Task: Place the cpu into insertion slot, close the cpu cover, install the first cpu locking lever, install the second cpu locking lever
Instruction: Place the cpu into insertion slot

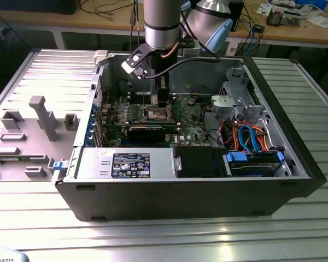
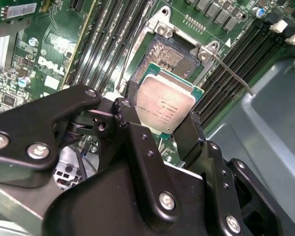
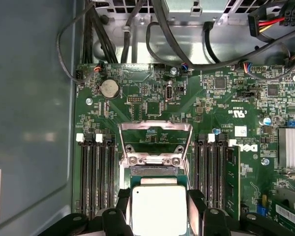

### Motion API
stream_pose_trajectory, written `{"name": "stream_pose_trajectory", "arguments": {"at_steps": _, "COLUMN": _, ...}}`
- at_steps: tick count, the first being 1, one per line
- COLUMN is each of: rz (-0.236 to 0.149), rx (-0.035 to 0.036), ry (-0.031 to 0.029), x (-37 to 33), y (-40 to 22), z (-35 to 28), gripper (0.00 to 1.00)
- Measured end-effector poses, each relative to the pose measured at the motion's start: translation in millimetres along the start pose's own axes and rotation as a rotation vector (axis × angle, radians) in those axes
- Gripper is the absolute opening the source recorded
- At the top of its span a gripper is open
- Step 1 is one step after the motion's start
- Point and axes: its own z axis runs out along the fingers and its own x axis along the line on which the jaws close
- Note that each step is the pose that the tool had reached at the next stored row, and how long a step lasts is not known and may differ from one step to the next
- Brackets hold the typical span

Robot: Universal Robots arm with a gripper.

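In both wrist views my gripper (image 2: 163, 112) (image 3: 159, 209) is shut on the cpu (image 2: 167, 101) (image 3: 159, 211), a flat square chip with a dull silver top, its black fingers (image 2: 132, 105) pressing two opposite edges. The chip hangs level just above the insertion slot (image 2: 168, 53) (image 3: 155, 171), whose dark pin field lies bare on the green board. The cpu cover (image 3: 155, 129), a thin silver frame, stands swung up and open behind the slot. A thin wire locking lever (image 2: 232, 74) sticks out, raised, beside the socket. In the exterior view the gripper (image 1: 162, 102) hangs inside the open computer case over the slot (image 1: 157, 113).
Black memory slots (image 3: 96, 172) flank the socket on both sides. A long black expansion card (image 1: 147, 131), a power supply (image 1: 126, 164) and a drive bay with blue and orange cables (image 1: 251, 139) crowd the case. A grey fixture with blocks (image 1: 38, 117) lies at the exterior view's left.
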Motion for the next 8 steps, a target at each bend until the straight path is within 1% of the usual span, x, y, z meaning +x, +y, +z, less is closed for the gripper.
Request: {"name": "stream_pose_trajectory", "arguments": {"at_steps": 8, "rz": 0.000, "rx": 0.0001, "ry": 0.0000, "x": 0.0, "y": 0.0, "z": 0.3, "gripper": 0.54}}
